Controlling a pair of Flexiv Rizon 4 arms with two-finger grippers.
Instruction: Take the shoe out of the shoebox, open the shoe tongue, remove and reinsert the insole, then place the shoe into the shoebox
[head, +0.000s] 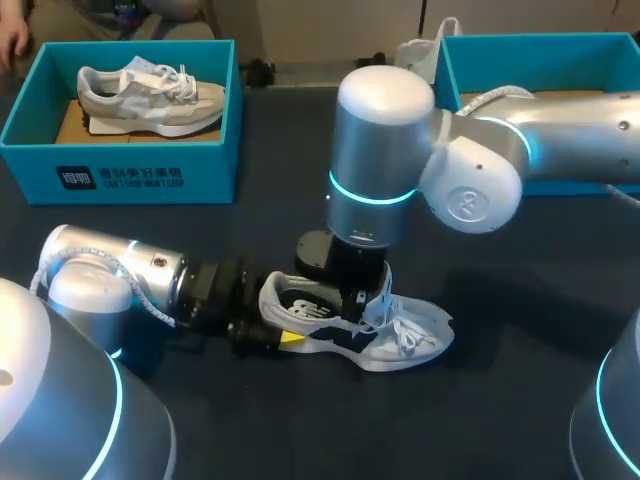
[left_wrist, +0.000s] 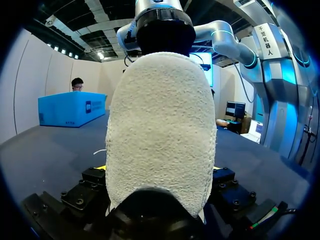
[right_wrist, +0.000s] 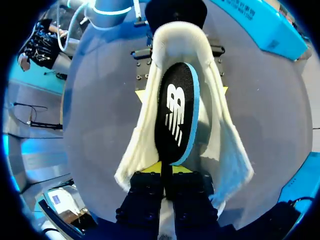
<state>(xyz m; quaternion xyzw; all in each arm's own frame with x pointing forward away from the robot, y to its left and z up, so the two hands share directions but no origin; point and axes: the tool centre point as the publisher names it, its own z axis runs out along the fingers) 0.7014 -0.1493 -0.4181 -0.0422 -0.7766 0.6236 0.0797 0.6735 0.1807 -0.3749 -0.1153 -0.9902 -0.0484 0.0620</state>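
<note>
Right wrist view: the right pincer (right_wrist: 166, 169) is clenched on the insole's (right_wrist: 176, 110) near end, its length running straight ahead inside the shoe (right_wrist: 222, 150), whose heel the left pincer (left_wrist: 159, 169) clamps on the tabletop (right_wrist: 100, 100).

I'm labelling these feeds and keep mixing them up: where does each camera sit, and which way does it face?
Head view: above and behind the robot, looking down on the table; both arms show, left gripper at the heel of the shoe, right gripper over its opening.
Left wrist view: on the left wrist, facing the heel held in its own gripper; the right arm rises beyond.
Right wrist view: on the right wrist, looking down into the shoe at the insole its gripper pinches.
Shared: all three show the shoe.
</note>
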